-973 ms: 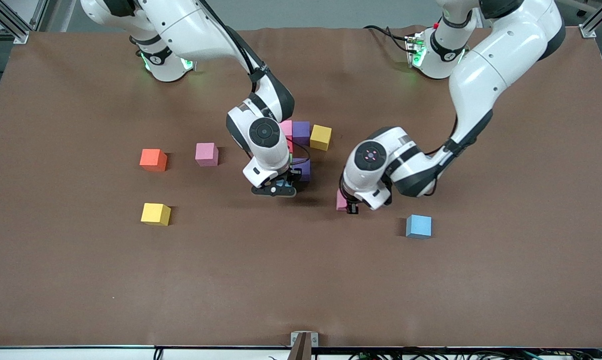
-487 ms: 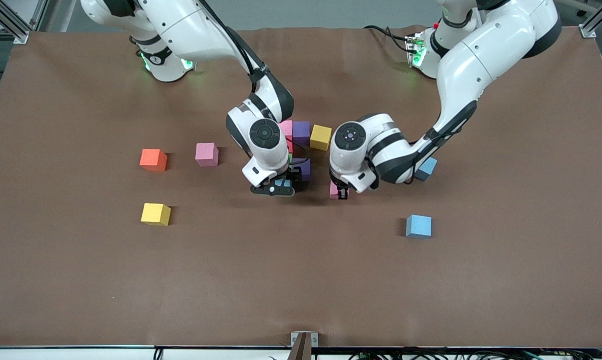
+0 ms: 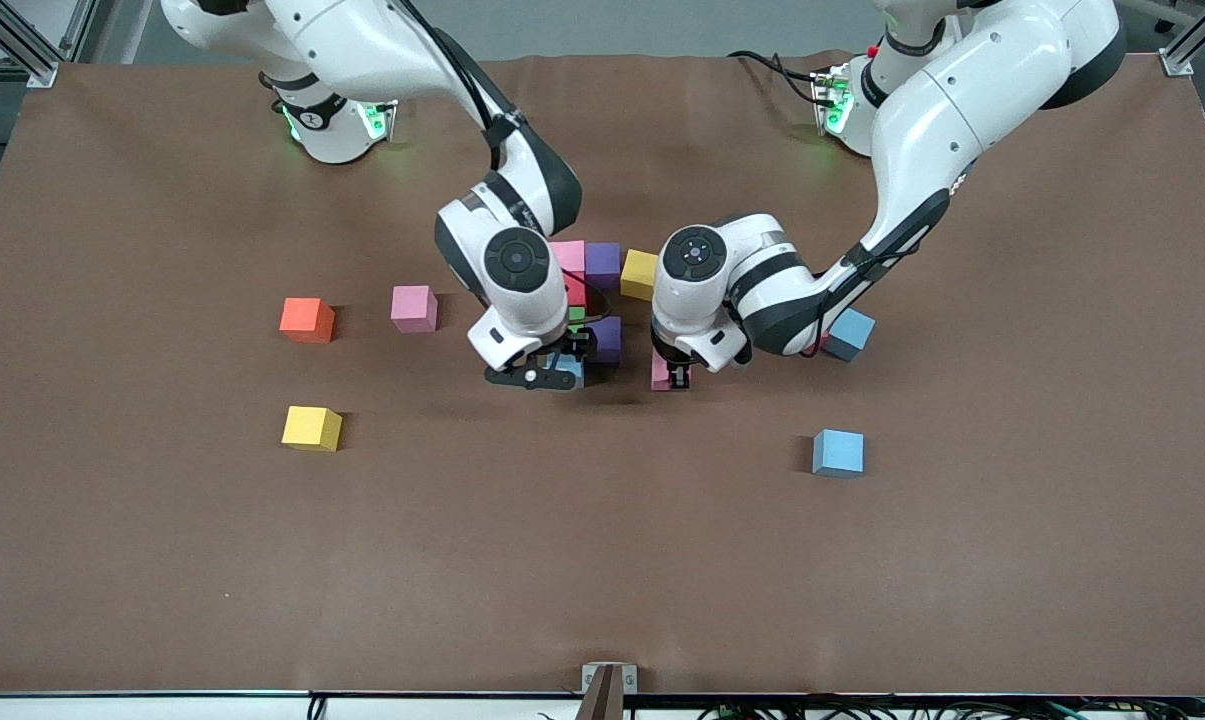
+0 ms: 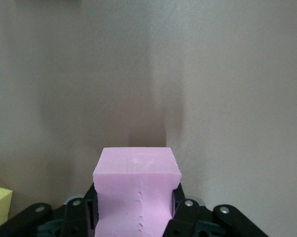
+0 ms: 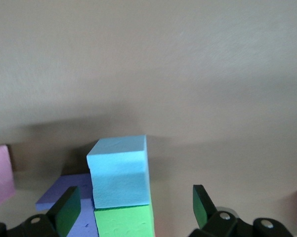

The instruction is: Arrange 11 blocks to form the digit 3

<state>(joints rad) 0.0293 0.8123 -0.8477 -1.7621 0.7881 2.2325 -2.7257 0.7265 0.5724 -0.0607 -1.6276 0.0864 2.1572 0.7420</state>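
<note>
Since the earlier frame, the left gripper (image 3: 674, 378) carries its pinched pink block (image 4: 136, 190) toward the purple block (image 3: 605, 338). Beside it, the right gripper (image 3: 534, 376) rises with jaws open from the released light blue block (image 5: 119, 170). Set pink down square, flush against the cluster.

Robotics lab, by every sign. Two white industrial arms (image 3: 922, 110) bolted at the top of the frame, green status lights glowing at their bases (image 3: 327, 125). Worktop (image 3: 602, 560) covered edge to edge in a plain brown mat, wrinkled along the top edge. Aluminium extrusion framing (image 3: 22, 45) at the upper left and upper right corners. Loose cables (image 3: 777, 70) running to the base at upper right, more wiring bundled along the bottom edge. Small foam cubes (image 3: 838, 452) scattered as test pieces, nothing domestic or commercial anywhere.
</note>
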